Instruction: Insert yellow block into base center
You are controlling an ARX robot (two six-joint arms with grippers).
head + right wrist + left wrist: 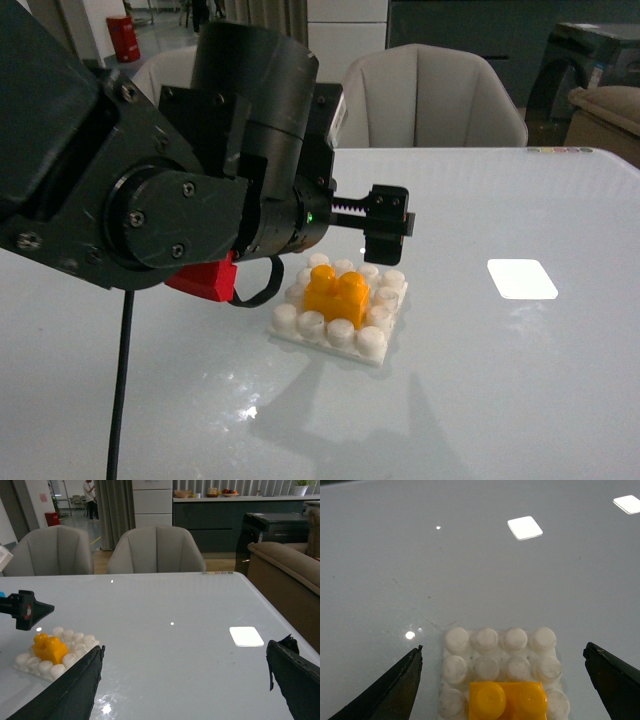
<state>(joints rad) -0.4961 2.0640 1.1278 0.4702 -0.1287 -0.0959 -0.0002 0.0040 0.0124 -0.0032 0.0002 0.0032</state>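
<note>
The yellow block (pixel 336 293) sits studs-up on the middle of the white studded base (pixel 372 343), which lies flat on the glossy table. My left gripper (pixel 386 215) is open and empty, hovering just above and behind the base. In the left wrist view the yellow block (pixel 505 700) and the base (pixel 457 640) lie between and below the spread jaws of the left gripper (pixel 503 652). My right gripper (pixel 185 650) is open and empty over bare table, well to the right of the base (pixel 75 642) and the block (pixel 49 647).
A bright white rectangular reflection (pixel 521 278) lies on the table right of the base. Two pale chairs (pixel 430 100) stand behind the table's far edge. My bulky left arm (pixel 150 190) fills the left of the front view. A sofa (pixel 285 565) stands right.
</note>
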